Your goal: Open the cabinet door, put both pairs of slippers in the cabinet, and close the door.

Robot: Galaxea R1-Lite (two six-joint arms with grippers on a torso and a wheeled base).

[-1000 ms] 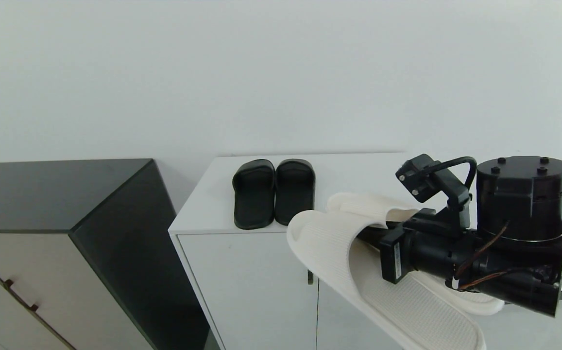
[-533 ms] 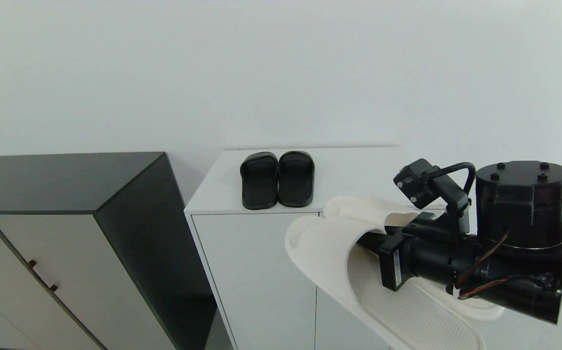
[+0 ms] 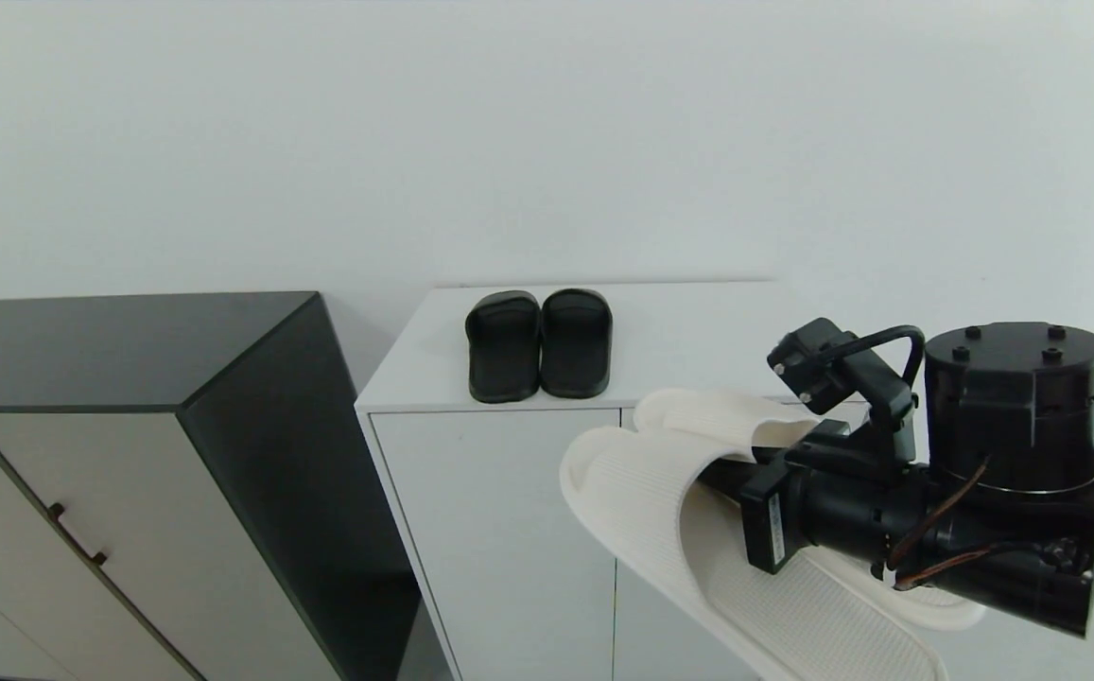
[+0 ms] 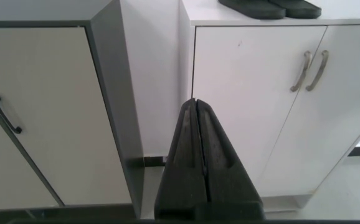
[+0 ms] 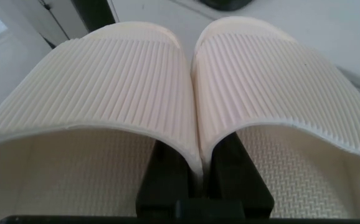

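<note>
Pinching white slippers [image 3: 660,492] in right gripper [image 5: 198,177], left gripper [image 4: 196,107] sitting closed, empty, black slippers [image 3: 539,342] lying at cabinet [image 3: 499,530] top's front edge.

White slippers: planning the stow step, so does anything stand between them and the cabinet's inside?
Yes. The cabinet doors are both shut, so they block the white slippers held by the right end effector. Nothing else visible intervenes.
</note>
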